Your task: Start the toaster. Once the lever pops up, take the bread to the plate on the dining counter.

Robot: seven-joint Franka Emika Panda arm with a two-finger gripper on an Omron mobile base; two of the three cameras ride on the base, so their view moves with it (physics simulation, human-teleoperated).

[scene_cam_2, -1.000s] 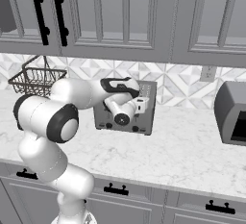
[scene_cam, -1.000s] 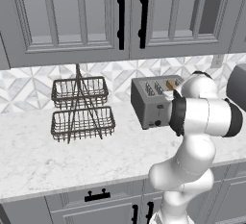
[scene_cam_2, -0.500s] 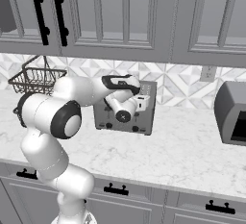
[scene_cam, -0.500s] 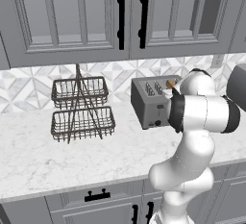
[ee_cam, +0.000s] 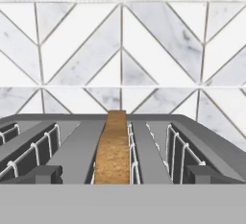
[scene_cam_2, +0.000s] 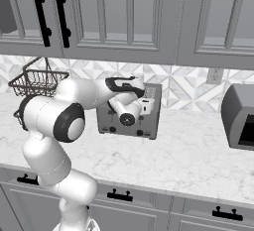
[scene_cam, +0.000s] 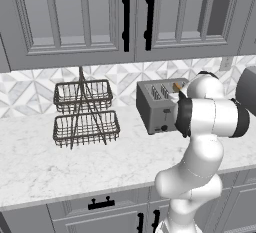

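The grey toaster [scene_cam: 157, 108] [scene_cam_2: 130, 117] stands on the marble worktop against the tiled wall. The bread [ee_cam: 113, 151] sits upright in a middle slot, and its orange crust pokes out of the top [scene_cam: 176, 85]. My gripper [ee_cam: 122, 175] is open at the toaster's front upper edge and points along its top toward the wall. Its fingertips [ee_cam: 44, 174] stand wide apart, one on each side of the bread's slot, touching nothing. In the right base view the hand [scene_cam_2: 144, 106] covers the toaster's front. The plate and the dining counter are out of view.
A two-tier wire basket rack [scene_cam: 85, 112] [scene_cam_2: 37, 81] stands left of the toaster. A dark boxy appliance [scene_cam_2: 240, 116] [scene_cam: 247, 84] sits to the right. Grey upper cabinets hang overhead, and there is a wall outlet [scene_cam_2: 214, 75].
The arm has shifted only slightly at the toaster's front. The toaster, bread and rack have not moved.
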